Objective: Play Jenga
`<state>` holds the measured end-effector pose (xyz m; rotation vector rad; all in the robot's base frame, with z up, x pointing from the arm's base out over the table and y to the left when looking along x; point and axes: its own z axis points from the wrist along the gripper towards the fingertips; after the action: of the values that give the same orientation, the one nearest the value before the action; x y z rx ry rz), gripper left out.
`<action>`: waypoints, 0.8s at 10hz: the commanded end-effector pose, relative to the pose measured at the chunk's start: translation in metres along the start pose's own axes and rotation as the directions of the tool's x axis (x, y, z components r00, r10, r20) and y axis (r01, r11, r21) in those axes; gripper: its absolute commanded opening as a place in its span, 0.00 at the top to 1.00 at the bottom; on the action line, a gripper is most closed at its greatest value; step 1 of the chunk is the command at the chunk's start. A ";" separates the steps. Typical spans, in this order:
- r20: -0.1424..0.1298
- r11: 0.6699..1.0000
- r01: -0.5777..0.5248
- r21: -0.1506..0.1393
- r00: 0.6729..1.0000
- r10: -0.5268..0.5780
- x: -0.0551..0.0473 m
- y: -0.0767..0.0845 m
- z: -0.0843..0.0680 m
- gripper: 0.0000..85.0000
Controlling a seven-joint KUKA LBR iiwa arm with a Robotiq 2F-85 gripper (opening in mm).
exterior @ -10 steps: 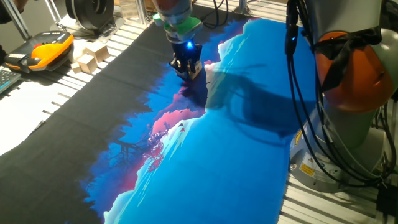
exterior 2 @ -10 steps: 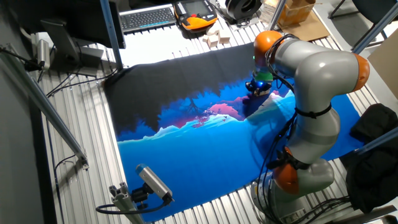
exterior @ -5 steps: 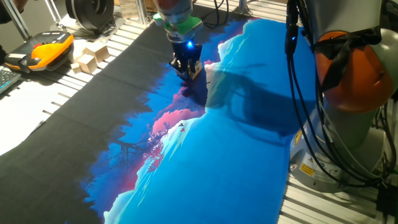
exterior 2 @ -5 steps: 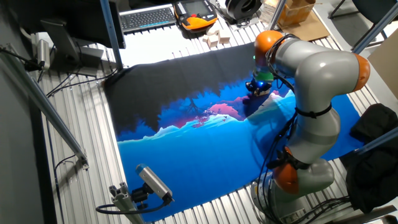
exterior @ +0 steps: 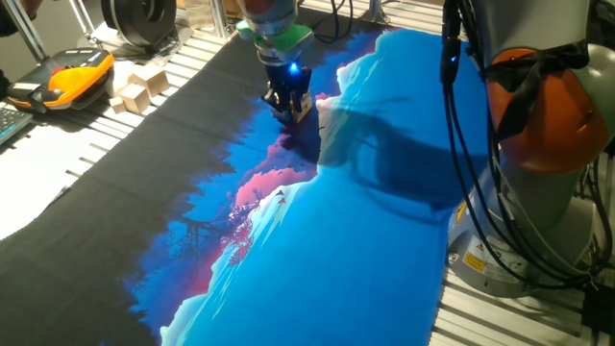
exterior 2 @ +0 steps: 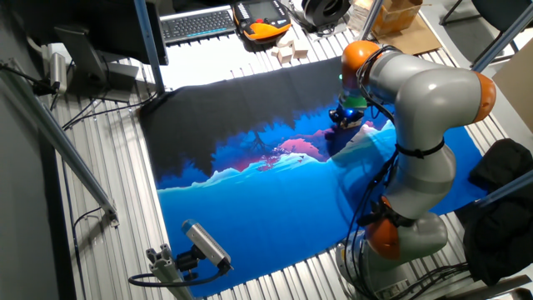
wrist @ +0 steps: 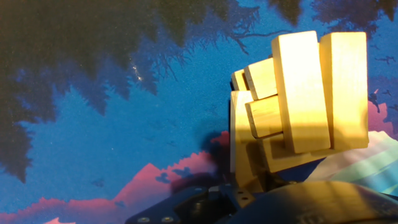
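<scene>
The end effector [exterior: 291,108] stands low over the mat [exterior: 384,240], near its far edge, at the border between the dark forest print and the blue. A blue light glows on the wrist just above it. In the other fixed view the end effector [exterior 2: 347,118] sits under the bent arm [exterior 2: 425,108], again right down at mat level.

The tower [wrist: 298,106] is at the end effector. In the hand view it fills the right half of the frame: two long blocks lie side by side on top, with crosswise block ends showing beneath them on the left face. The lower blocks are not flush; at least two ends sit at different depths and slightly askew. The tower rests on the mat [wrist: 112,124] where the pink ridge print meets the pale blue. In the first fixed view only a sliver of pale wood [exterior: 304,111] shows between the dark parts of the end effector.

Jaw opening: partly open. The dark housing at the bottom of the hand view hides the fingers, and both fixed views are too small to show whether they touch the wood.

Off the mat, on the bench [exterior: 58,154], stand chunkier blocks [exterior: 137,88] beside an orange pendant [exterior: 72,77]
</scene>
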<state>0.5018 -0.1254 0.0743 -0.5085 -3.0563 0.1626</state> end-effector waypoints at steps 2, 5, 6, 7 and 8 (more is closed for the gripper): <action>0.002 1.000 0.000 0.005 1.000 0.000 0.000 0.000 0.000 1.00; 0.003 1.000 0.007 0.011 1.000 -0.007 0.000 0.000 0.000 1.00; 0.003 1.000 0.007 0.011 1.000 -0.007 0.000 0.000 0.000 1.00; 0.003 1.000 0.006 0.009 1.000 -0.006 0.000 0.000 0.000 1.00; 0.003 1.000 0.006 0.009 1.000 -0.006 0.000 0.000 0.000 1.00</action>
<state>0.5018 -0.1247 0.0744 -0.4983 -3.0572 0.1753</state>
